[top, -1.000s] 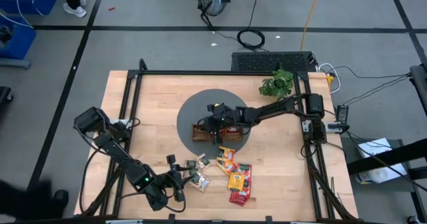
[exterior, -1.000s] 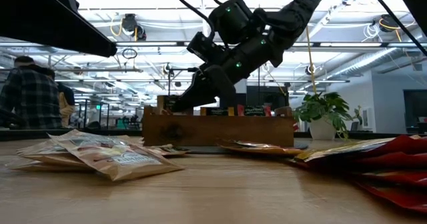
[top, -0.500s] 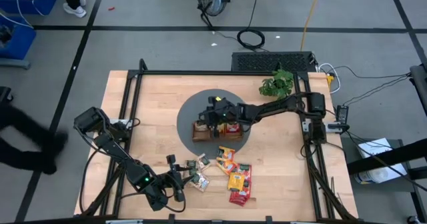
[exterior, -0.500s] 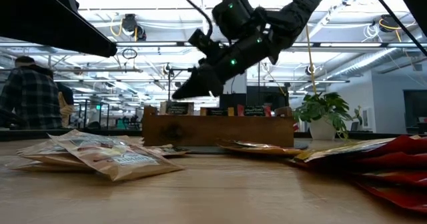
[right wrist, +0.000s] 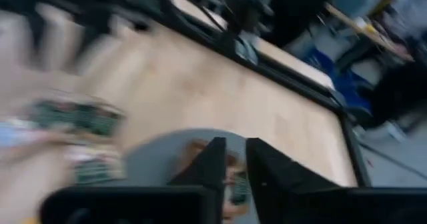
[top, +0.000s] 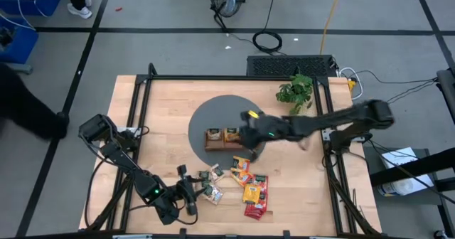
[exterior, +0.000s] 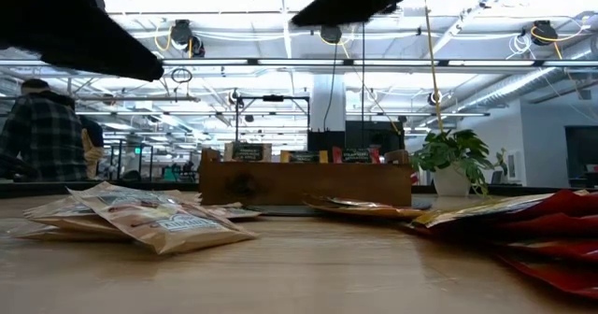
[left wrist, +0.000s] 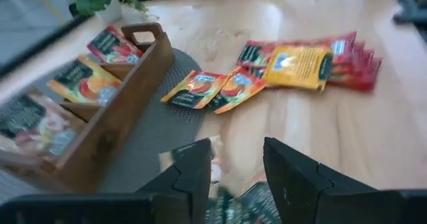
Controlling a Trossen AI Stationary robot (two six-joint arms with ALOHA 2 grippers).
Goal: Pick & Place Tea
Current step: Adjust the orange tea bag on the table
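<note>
Right gripper (top: 247,120) above the dark round mat (top: 206,118), at the right end of the wooden tray (top: 213,144). In the right wrist view its two fingers (right wrist: 215,159) stand close together with only a narrow slit between them; nothing visible in that slit. Picture is smeared, so whether they are fully closed cannot be told.

Tray sits on the mat. From above, two tea sachets (top: 222,134) lie in it, just left of the right gripper and below it. The left wrist view shows three compartments, each with a sachet: a pale one (left wrist: 33,121), an orange-yellow one (left wrist: 83,81), a red one (left wrist: 112,44).

Loose sachets on the bare table (top: 156,111), nearer the front edge than the tray and apart from the right gripper: two orange-yellow ones (top: 242,171) just off the mat's edge, then a yellow one lying on a stack of red ones (top: 257,196).

Left gripper (top: 190,196) well above the table's front left, fingers (left wrist: 293,174) parted. Pale sachets (top: 210,184) lie on the table below its tips; one shows in the gap between the fingers. It is not gripped.

Potted plant (top: 295,89) at the back right of the table. A person in a plaid shirt (exterior: 37,132) stands in the room beyond.
</note>
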